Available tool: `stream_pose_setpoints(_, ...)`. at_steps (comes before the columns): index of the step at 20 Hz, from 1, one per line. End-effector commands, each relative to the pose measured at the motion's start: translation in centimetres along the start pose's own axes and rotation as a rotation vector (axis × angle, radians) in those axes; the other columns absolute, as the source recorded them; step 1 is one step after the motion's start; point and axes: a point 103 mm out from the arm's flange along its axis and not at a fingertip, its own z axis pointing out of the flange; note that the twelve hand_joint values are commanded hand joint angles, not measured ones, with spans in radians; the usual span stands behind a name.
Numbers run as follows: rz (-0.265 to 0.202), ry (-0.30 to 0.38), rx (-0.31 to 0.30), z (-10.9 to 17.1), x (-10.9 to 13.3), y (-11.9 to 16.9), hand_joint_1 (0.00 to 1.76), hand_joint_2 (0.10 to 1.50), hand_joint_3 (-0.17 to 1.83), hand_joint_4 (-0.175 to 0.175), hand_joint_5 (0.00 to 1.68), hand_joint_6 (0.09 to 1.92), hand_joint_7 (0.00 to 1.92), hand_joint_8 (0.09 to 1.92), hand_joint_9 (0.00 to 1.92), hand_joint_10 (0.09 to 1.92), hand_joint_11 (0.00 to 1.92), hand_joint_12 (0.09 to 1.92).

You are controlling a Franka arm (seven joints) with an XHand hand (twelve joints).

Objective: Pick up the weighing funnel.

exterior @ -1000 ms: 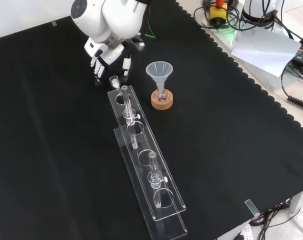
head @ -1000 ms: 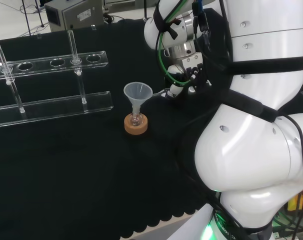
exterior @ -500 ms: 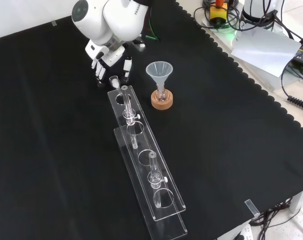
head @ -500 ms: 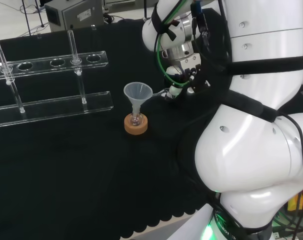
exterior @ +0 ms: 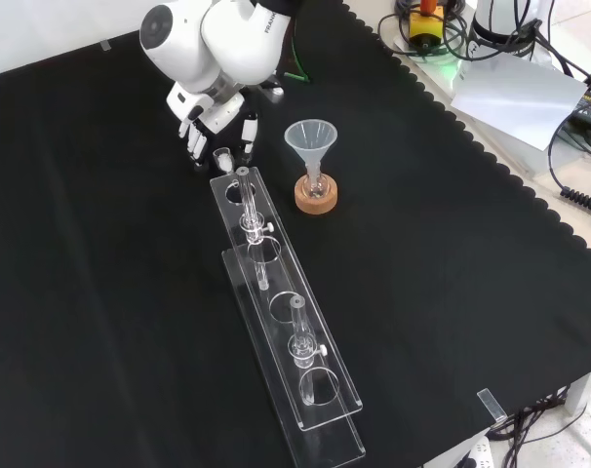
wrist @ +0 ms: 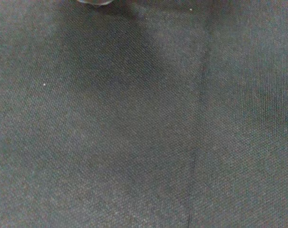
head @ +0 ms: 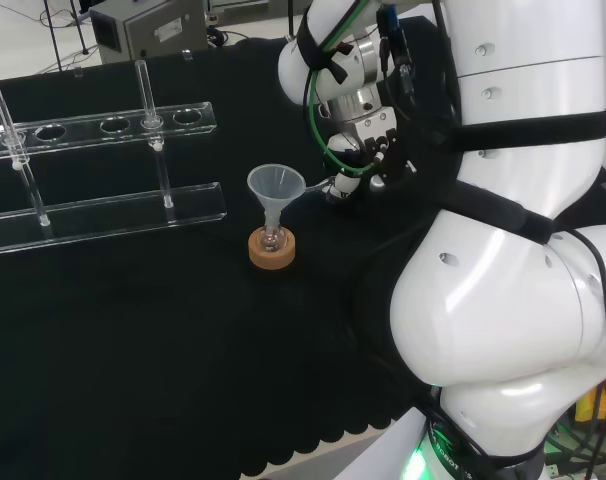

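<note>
The weighing funnel (exterior: 222,156), a small clear piece, lies on the black cloth just beyond the far end of the clear rack in the front view. The hand (exterior: 216,115) hangs over it, pointing down. Its fingers (exterior: 193,146) stand to the left of the piece and its thumb (exterior: 247,136) to the right, relaxed, with a gap either side. In the head view the hand (head: 368,150) is low over the cloth, right of the big funnel, and a fingertip (head: 340,190) is near the cloth. The wrist view looks down on bare cloth.
The big funnel (exterior: 310,144) stands in a small flask on a cork ring (exterior: 316,198), right of the hand in the front view. A long clear tube rack (exterior: 286,341) with upright tubes runs toward the front edge. The arm's white links (head: 503,250) rise at the head view's right.
The hand has shifted a little to the left in the head view and come slightly nearer the weighing funnel in the front view. The funnel and rack have not moved.
</note>
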Motion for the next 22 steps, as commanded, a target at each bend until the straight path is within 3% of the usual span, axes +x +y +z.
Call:
stream_pose_setpoints(1,0.001,-0.016,0.011,0.1,0.4,0.1,0.84,0.98,-0.17,-0.045,0.57,0.73,0.46,0.68,0.77,0.54,0.46,1.29)
stream_pose_setpoints(4,0.014,-0.045,-0.003,0.1,0.5,0.1,0.86,1.01,-0.17,0.003,0.8,0.86,0.47,0.69,0.78,0.55,0.46,1.3)
stream_pose_setpoints(6,0.028,-0.069,-0.021,-0.3,0.3,-0.1,0.98,1.09,-0.17,0.117,1.0,0.87,0.52,0.67,0.83,0.53,0.49,1.28)
stream_pose_setpoints(8,0.035,-0.076,-0.036,-1.0,0.0,-0.3,1.04,1.12,-0.17,0.162,1.08,0.86,0.58,0.64,0.88,0.49,0.54,1.25)
stream_pose_setpoints(22,0.089,-0.088,-0.089,-7.6,-2.8,-5.2,1.06,1.14,-0.17,0.175,1.09,0.88,0.59,0.61,0.92,0.46,0.58,1.24)
